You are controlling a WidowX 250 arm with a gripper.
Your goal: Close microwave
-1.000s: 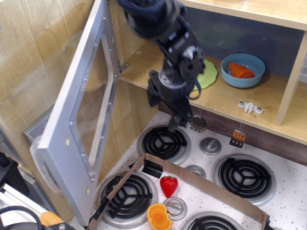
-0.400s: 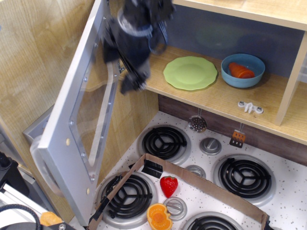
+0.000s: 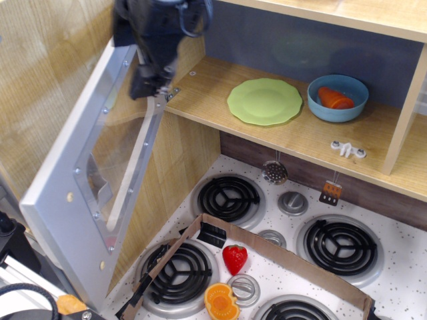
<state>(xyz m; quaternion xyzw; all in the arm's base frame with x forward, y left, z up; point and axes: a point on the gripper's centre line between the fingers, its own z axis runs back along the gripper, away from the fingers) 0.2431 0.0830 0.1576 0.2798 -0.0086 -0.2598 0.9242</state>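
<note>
The microwave is a wooden compartment [image 3: 200,93] with a wide silver-grey door [image 3: 63,200] that has a clear window [image 3: 117,170]. The door hangs wide open, swung out to the left and towards the camera. Its handle is out of view. My gripper [image 3: 148,85] is dark and blurred at the top left. It sits at the door's upper far edge, close to the hinge [image 3: 171,93], on the compartment side. I cannot tell whether it touches the door or how its jaws stand.
Inside the compartment lie a green plate [image 3: 265,101] and a blue bowl [image 3: 337,98] holding something orange. Below is a stove top [image 3: 280,220] with several coil burners. A cardboard frame [image 3: 280,250] there surrounds a toy strawberry [image 3: 234,257] and an orange piece [image 3: 221,301].
My arm has swung from in front of the compartment, over the stove, up and left to the door's top near the hinge. The door has swung further out to the left.
</note>
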